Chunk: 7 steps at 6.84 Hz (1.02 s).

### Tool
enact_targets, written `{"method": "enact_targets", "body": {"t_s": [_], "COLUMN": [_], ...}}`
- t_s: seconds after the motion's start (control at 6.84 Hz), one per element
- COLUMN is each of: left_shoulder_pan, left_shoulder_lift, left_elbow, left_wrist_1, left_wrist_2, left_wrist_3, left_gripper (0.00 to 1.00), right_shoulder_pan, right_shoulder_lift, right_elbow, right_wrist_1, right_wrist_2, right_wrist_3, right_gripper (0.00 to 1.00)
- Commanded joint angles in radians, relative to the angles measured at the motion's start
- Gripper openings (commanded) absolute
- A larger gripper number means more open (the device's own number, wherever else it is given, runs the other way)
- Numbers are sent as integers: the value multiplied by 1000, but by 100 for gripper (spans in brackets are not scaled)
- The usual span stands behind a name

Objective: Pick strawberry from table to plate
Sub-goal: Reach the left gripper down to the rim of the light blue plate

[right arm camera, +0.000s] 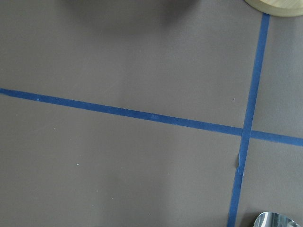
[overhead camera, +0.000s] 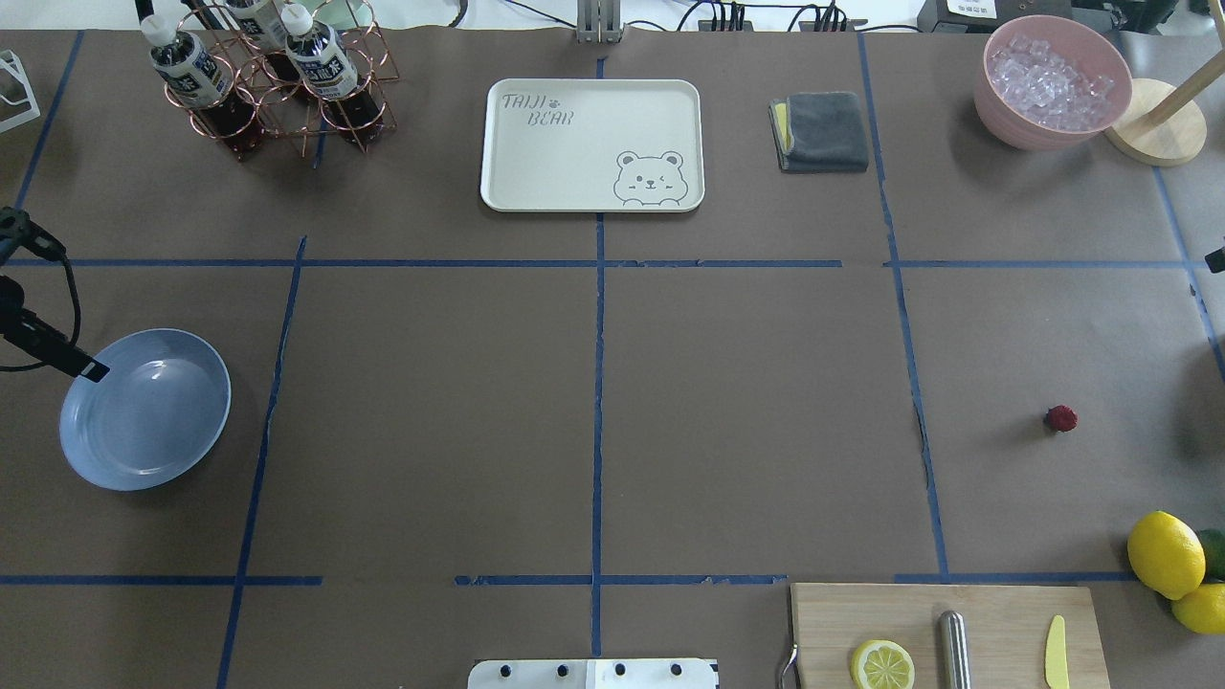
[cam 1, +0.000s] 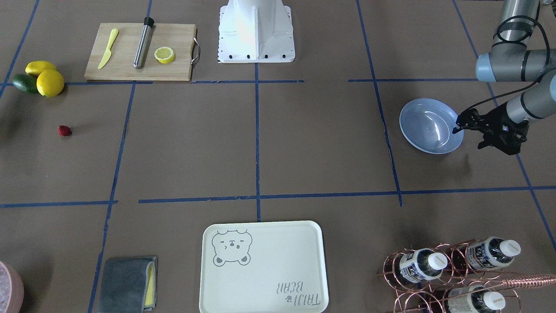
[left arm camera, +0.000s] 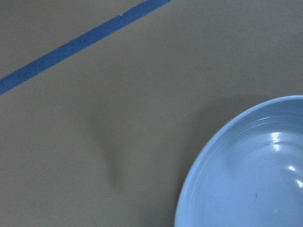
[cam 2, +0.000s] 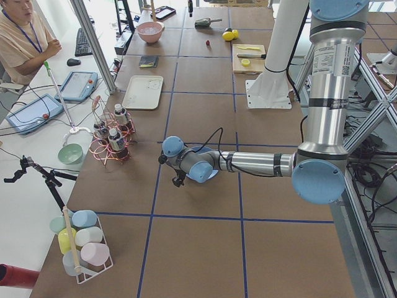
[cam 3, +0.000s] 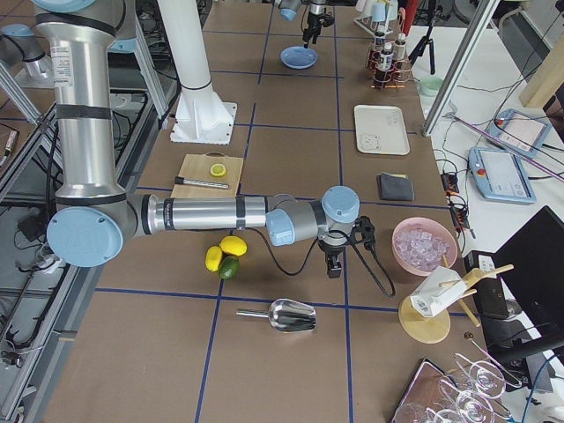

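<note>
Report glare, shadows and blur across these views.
Overhead view: sharp, evenly lit, pale sheen on the plate, faint shadow beside the strawberry. Front-facing view: the robot base is blown out white. Left wrist view: soft focus, bright glints on the plate.

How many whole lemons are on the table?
2: one lemon and a second lemon, both beside the avocado. A lemon half lies on the cutting board.

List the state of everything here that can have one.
Strawberry: on table, untouched.
Plate: empty.
Left gripper: by plate's rim, open.
Right gripper: above table, open.
Tray: empty.
Bottles: capped, in rack.
Bowl: full of ice.
Cloth: folded.
</note>
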Motion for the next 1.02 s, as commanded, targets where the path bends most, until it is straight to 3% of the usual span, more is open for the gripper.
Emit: {"method": "enact_targets", "body": {"t_s": [0.0, 0.15, 0.29, 0.44, 0.88], "left_shoulder_pan": [19, 19, 19, 19, 26], "left_shoulder_lift": [-3, -3, -2, -2, -2], "left_elbow": [9, 9, 9, 9, 6], "left_wrist_1": [-1, -1, -1, -1, 0], "left_wrist_2": [0, 0, 2, 2, 3], "left_wrist_3": [-1, -1, 0, 2, 2], "left_gripper": [85, 70, 42, 35, 35], "right_shoulder_pan": [-2, -14, -39, -48, -51], "right_shoulder_lift": [1, 2, 7, 10, 13], "right_elbow": [-6, -5, -3, 1, 4], "right_wrist_1": [1, 3, 6, 10, 10], "right_wrist_2": [3, 2, 2, 2, 2], "right_wrist_3": [5, 3, 2, 3, 2], "right_gripper": [100, 100, 100, 100, 100]}}
